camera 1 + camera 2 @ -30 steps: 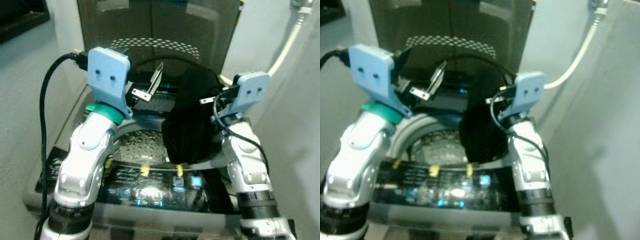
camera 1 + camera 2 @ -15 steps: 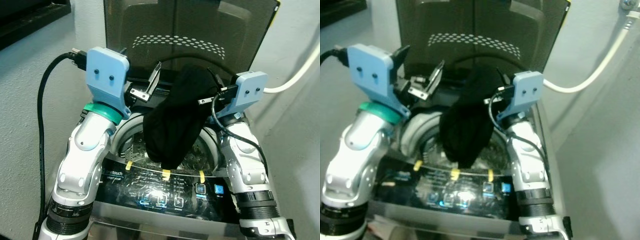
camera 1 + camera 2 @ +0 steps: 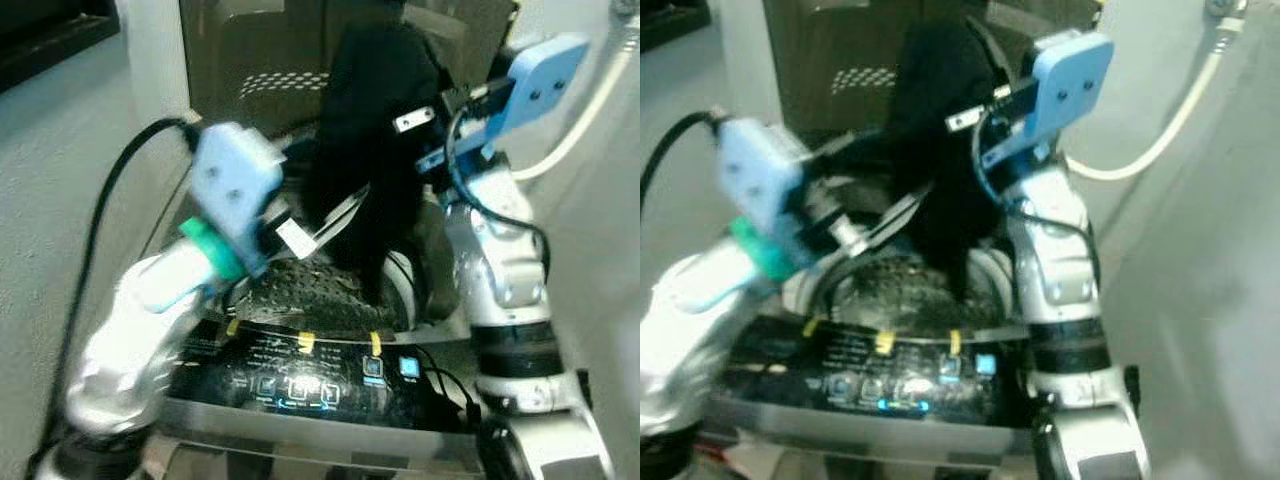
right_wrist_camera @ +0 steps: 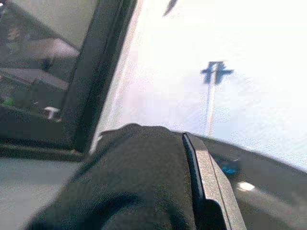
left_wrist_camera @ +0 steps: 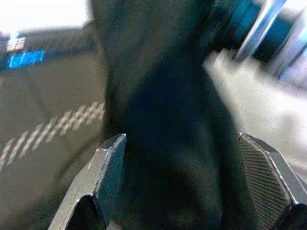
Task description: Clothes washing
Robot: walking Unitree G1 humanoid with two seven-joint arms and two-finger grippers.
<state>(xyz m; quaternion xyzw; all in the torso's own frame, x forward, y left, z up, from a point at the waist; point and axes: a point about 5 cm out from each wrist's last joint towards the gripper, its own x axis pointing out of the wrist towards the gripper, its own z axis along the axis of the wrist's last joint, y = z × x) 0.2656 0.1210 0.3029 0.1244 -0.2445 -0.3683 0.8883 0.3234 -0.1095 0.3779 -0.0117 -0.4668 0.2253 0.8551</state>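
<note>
Presently: top-loading washing machine with dark glossy control panel lit by blue indicators, its tinted lid standing open at the back; perforated metal drum visible below. Black cloth garment, limp, hanging above the drum opening, its lower end near the drum rim. Right gripper, raised high over the tub, fingers pinching the garment's upper part; the right wrist view shows one black finger pressed against the fabric. Left gripper, fingers spread wide apart, pointing at the hanging garment just ahead. White hose along the grey wall at right
</note>
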